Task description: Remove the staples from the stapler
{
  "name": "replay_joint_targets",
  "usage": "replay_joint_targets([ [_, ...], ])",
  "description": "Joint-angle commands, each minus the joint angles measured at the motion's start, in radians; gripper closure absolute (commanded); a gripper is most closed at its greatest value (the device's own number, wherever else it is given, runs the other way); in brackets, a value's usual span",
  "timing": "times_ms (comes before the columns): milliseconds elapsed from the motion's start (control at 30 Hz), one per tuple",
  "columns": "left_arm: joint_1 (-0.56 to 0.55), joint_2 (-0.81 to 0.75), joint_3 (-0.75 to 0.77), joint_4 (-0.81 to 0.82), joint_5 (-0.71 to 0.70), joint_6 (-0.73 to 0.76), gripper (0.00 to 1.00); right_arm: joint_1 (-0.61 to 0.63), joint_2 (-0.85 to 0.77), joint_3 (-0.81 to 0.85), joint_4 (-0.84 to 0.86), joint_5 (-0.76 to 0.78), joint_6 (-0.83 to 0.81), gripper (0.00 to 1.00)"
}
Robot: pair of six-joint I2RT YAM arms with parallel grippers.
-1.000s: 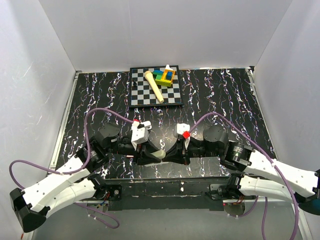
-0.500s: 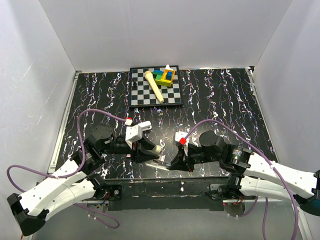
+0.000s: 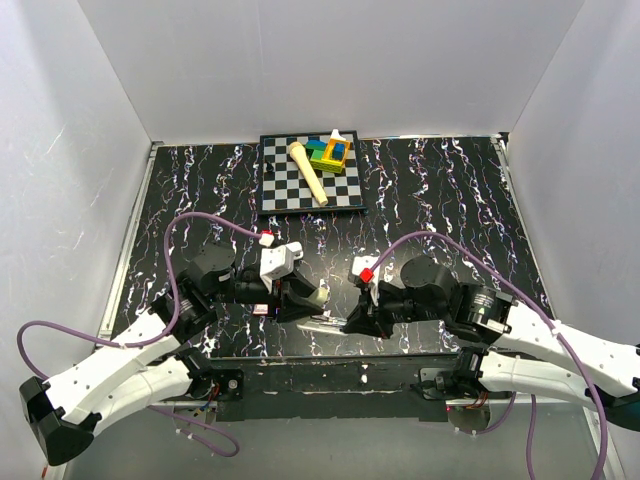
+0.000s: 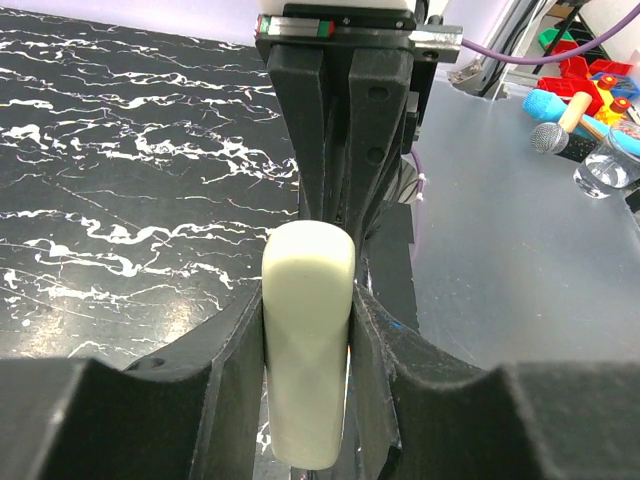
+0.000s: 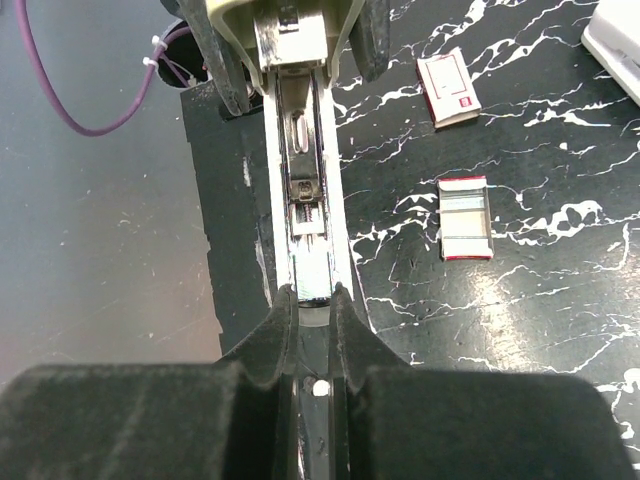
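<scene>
The stapler (image 3: 330,305) is up off the black worktop (image 3: 450,200), near the front edge, held between the two claws. It is open.

The left claw (image 4: 308,310) is shut on the stapler's cream top (image 4: 308,400). Its two black fingers (image 4: 235,380) press the sides of the top.

The right claw (image 5: 311,293) is nearly shut and pinches the end of the metal channel (image 5: 300,130). The channel runs from this claw over to the left claw.

The staples (image 5: 312,255) look like a shiny strip lying in the channel, just in front of the right claw's tips. I cannot tell how many there are.

Two small red-and-white box parts lie on the worktop beside the stapler. One (image 5: 450,88) is closed side up. The other (image 5: 465,218) is open and silvery inside.

At the far side of the worktop lies a chessboard (image 3: 285,190). On it lie a wooden stick (image 3: 310,172) and some bright blocks (image 3: 328,152).
</scene>
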Motion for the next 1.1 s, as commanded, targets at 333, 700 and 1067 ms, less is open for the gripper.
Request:
replay_joint_targets([
  [333, 0.015, -0.021, 0.022, 0.045, -0.151, 0.021, 1.0, 0.011, -0.037, 0.158, -0.193, 0.093, -0.017, 0.89],
  [700, 0.017, -0.001, 0.016, 0.071, -0.243, 0.006, 1.0, 0.011, -0.049, 0.257, -0.31, 0.152, -0.042, 0.7],
  [1067, 0.015, 0.068, 0.022, 0.129, -0.31, -0.012, 1.0, 0.009, -0.035, 0.304, -0.33, 0.325, -0.037, 0.6],
])
